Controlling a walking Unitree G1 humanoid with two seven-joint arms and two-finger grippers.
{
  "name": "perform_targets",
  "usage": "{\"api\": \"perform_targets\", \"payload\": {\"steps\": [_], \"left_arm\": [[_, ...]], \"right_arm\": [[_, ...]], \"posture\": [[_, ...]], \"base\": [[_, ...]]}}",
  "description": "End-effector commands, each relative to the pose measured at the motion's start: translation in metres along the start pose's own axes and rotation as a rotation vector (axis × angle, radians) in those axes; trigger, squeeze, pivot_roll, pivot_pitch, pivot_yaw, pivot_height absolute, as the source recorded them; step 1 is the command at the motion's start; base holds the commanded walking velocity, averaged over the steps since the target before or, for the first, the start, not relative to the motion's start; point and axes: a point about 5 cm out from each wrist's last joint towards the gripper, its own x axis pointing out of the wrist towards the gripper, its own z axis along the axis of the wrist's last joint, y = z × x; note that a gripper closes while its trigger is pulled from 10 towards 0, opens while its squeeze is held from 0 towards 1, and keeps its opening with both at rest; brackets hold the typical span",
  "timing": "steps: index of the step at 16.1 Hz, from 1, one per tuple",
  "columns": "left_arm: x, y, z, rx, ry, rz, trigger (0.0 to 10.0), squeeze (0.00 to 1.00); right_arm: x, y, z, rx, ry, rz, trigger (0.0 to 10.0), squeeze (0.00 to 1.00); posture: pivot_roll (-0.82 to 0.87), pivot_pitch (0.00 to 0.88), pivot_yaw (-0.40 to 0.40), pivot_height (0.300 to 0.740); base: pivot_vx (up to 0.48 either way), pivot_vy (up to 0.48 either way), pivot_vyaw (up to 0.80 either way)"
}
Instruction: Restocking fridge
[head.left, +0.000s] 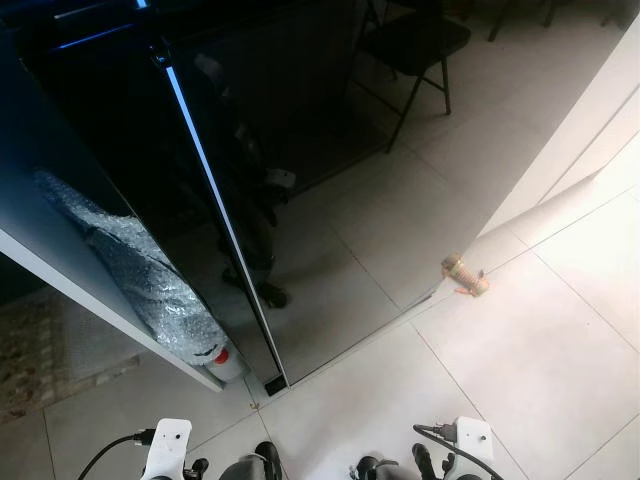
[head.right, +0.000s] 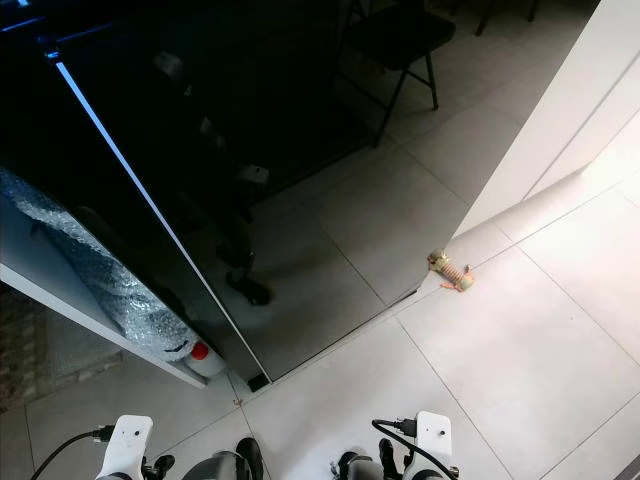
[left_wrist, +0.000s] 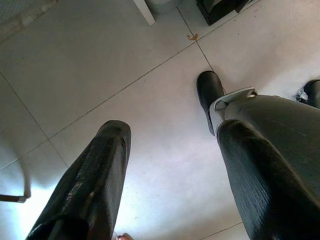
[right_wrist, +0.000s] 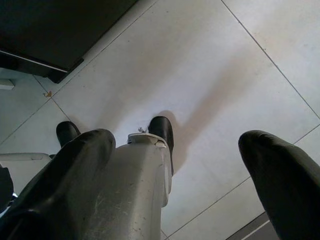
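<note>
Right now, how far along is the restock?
Done: nothing that shows; the fridge door is shut, with a bubble-wrapped bundle and a red-capped bottle in the gap beside it. In hand: nothing; the left gripper and right gripper hang open over bare floor tiles. Left: apparently all further stocking.

pale tiled floor (head.left: 520, 380), thin grout lines. on it: small tan ridged object (head.left: 465, 276), possibly a spring doorstop, beside the white door's (head.left: 580, 130) foot; dark folding chair (head.left: 412, 48) well behind; red-capped white bottle (head.left: 226, 360) at the dark glossy panel's (head.left: 300, 180) base.
</note>
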Motion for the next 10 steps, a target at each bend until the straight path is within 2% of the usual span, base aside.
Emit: {"api": "perform_targets", "payload": {"steps": [1, 7, 10], "left_arm": [[-0.0028, -0.0008, -0.012, 0.009, 0.035, -0.01, 10.0, 0.0], [-0.0029, 0.0016, -0.0111, 0.014, 0.031, -0.008, 10.0, 0.0], [-0.0032, 0.0024, -0.0119, 0.021, 0.033, -0.011, 10.0, 0.0]], "right_arm": [[-0.0026, -0.0015, -0.011, 0.011, 0.029, -0.006, 10.0, 0.0], [-0.0024, 0.0, -0.0108, -0.007, 0.027, -0.004, 10.0, 0.0], [-0.0028, 0.0001, -0.0123, -0.009, 0.029, -0.007, 10.0, 0.0]], "posture": [[-0.07, 0.234, 0.019, 0.74], [-0.07, 0.213, 0.026, 0.74], [-0.08, 0.196, 0.032, 0.74]], "base": [[0.0, 0.0, 0.0], [0.0, 0.0, 0.0], [0.0, 0.0, 0.8]]}}
